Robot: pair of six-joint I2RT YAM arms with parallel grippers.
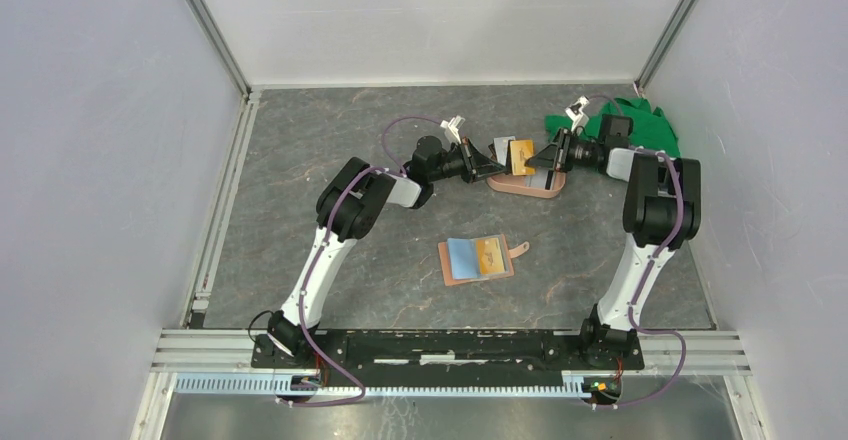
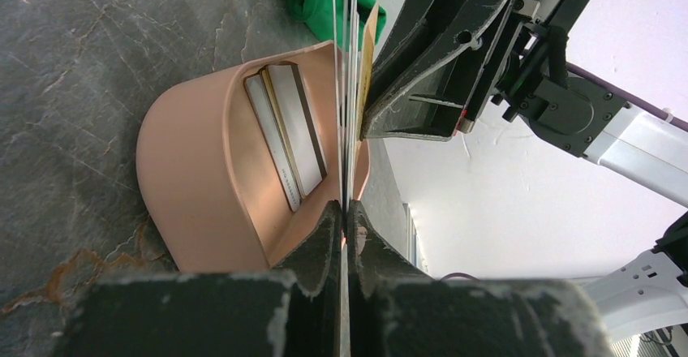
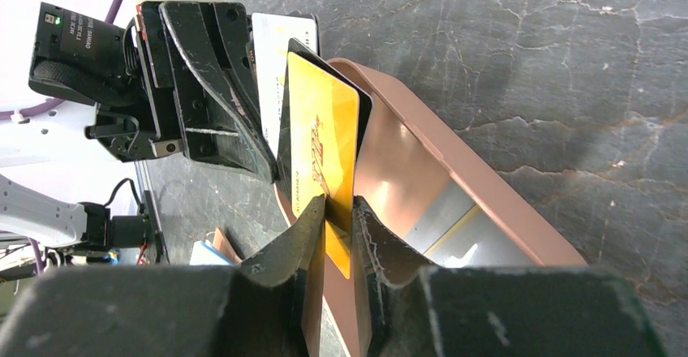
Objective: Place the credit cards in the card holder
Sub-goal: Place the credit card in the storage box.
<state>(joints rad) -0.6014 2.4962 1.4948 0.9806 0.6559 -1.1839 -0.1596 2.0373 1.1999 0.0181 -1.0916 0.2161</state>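
Credit cards: a small fanned stack held flat above the far rim of the pink tray, toward 12 o'clock of the tabletop. The stack comprises an orange-yellow card on top, a black card directly under it and a grey-white card under that.

Left end effector: at 9 o'clock of the stack in the top view, fingers pressed together on the card edges with no visible gap.

Right end effector: at 3 o'clock of the stack, facing the left one, jaws narrow and pinching the lower edge of the orange-yellow card. The two end effectors nearly meet tip to tip across the cards.

Loose cards: further pale cards lie flat inside the tray, below the held stack.

Card holder: lies open and flat on the tabletop at 6 o'clock of the tray, well apart from both end effectors, its snap tab pointing toward 2 o'clock. A light blue card shows on its left half and an orange one on its right half.

Green cloth: bunched at 2 o'clock of the tray, behind the right arm's wrist.
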